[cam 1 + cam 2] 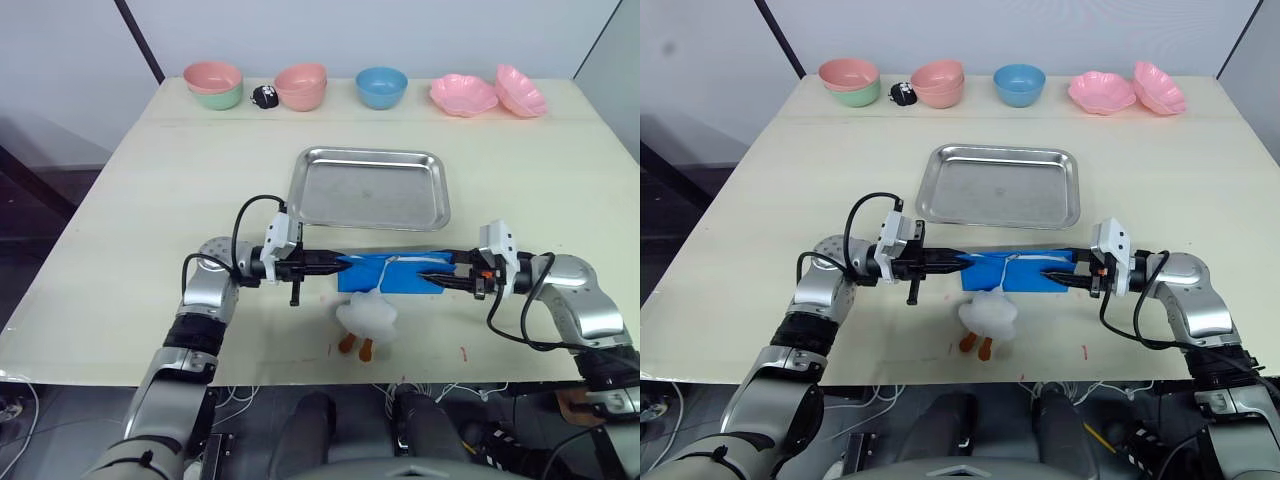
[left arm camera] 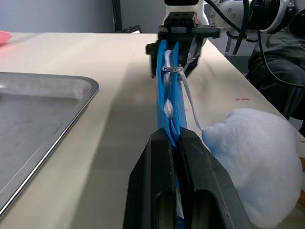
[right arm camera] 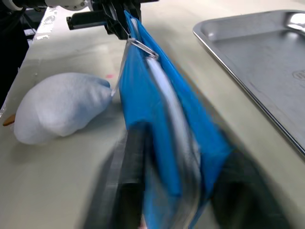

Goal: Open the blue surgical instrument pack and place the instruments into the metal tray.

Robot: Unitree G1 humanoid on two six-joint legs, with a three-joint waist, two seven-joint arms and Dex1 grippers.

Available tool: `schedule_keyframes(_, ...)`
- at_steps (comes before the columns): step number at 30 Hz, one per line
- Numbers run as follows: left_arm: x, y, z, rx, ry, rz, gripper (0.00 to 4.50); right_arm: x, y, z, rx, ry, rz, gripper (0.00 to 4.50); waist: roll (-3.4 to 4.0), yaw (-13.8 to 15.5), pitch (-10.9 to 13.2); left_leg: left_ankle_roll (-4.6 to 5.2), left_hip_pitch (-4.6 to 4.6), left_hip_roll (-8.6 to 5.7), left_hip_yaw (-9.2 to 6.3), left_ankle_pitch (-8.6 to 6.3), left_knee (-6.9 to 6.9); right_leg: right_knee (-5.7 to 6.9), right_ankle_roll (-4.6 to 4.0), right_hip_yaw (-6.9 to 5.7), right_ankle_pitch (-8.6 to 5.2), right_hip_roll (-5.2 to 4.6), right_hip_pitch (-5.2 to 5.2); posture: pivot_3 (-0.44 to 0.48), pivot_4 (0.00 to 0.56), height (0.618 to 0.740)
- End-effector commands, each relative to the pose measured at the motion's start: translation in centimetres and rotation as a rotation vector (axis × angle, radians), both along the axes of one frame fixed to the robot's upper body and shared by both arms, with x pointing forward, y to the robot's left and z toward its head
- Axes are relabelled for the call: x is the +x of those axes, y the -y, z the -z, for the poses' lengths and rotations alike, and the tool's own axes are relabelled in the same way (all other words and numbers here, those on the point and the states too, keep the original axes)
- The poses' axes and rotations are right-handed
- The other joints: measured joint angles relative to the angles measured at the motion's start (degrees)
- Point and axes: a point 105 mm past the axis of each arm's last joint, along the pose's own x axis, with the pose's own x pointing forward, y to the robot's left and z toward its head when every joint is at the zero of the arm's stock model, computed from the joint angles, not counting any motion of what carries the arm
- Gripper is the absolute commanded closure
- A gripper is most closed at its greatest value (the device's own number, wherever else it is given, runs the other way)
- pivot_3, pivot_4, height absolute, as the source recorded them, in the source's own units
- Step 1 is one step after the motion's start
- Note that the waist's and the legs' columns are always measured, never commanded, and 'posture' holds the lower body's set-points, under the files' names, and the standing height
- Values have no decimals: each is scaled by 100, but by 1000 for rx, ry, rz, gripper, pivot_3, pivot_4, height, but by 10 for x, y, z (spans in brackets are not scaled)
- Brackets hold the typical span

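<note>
Progress looks early: the metal tray (image 1: 370,188) lies bare near the middle of the table (image 1: 120,230), no instruments in it, and the blue surgical instrument pack (image 1: 395,272) is held up on edge between the two grippers, just on the front side of the tray and close to the table's front edge. In the left wrist view the pack's two blue walls gape slightly along the top, with white lining and a slim silver piece (image 2: 172,69) showing between them, so opening seems begun but not finished; emptying it into the tray is all yet to do. The left gripper (image 1: 338,265) is clamped on the pack's left end, fingers pressed together on the fabric. The right gripper (image 1: 440,280) is open, its fingers on either side of the right end. A white plush toy (image 1: 367,316) sits just in front of the pack, tied to it by a thin cord.
</note>
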Motion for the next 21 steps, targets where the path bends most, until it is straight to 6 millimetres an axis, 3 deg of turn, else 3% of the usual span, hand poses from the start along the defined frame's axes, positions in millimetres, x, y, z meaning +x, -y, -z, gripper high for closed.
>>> schedule_keyframes(1, 0, 1, -1, 17, 14, 12, 4500, 0, -2, -8, -2, 44, -29, 4382, 0, -2, 0, 0, 0, 0, 0, 0, 0, 0, 0, 0, 0, 0, 0, 0, 150, 740)
schedule_keyframes(6, -5, -1, -1, 18, -29, 39, 4500, -1, -2, -7, 0, 40, -35, 4382, 0, -3, 0, 0, 0, 0, -1, 0, 0, 1, 0, 0, 0, 0, 0, 0, 150, 740)
schedule_keyframes(9, -5, -4, -7, 17, -30, 44, 3799, -1, 0, -5, -14, 51, -44, 4500, 0, -11, 0, 0, 1, 0, 0, 0, 0, 1, 0, 0, 0, 1, 0, 0, 150, 740)
schedule_keyframes(10, -4, -6, -11, 12, -17, 36, 3242, -1, 2, -5, -18, 52, -48, 4500, 0, -10, 0, 0, 1, -1, 0, 0, 0, 1, 0, 0, 0, 2, 0, 0, 150, 740)
schedule_keyframes(14, -6, -10, -28, -5, 23, 26, 1868, 0, 5, -2, -34, 52, -46, 4500, 0, -5, 0, 0, 0, 1, 0, 0, 0, 0, 0, 0, 0, 1, 0, 0, 150, 740)
schedule_keyframes(16, -10, -11, -37, -16, 40, 37, 1457, 0, 5, -1, -33, 51, -45, 4500, 0, -6, 1, 0, 0, 1, 0, 0, 0, 1, 0, 0, 0, 0, 0, 0, 150, 740)
schedule_keyframes(19, -20, -9, -49, -29, 49, 69, 100, 1, 7, -2, -31, 54, -40, 4500, 0, -7, 1, 0, 0, 6, -2, 0, -1, 0, 0, 0, 0, 0, 0, 0, 150, 740)
schedule_keyframes(21, -28, -3, -60, -47, 53, 93, 38, 3, 9, 0, -40, 56, -27, 4500, 0, -4, 1, 0, 0, 7, -2, 0, 0, 0, 0, 0, 0, -1, 0, 0, 150, 740)
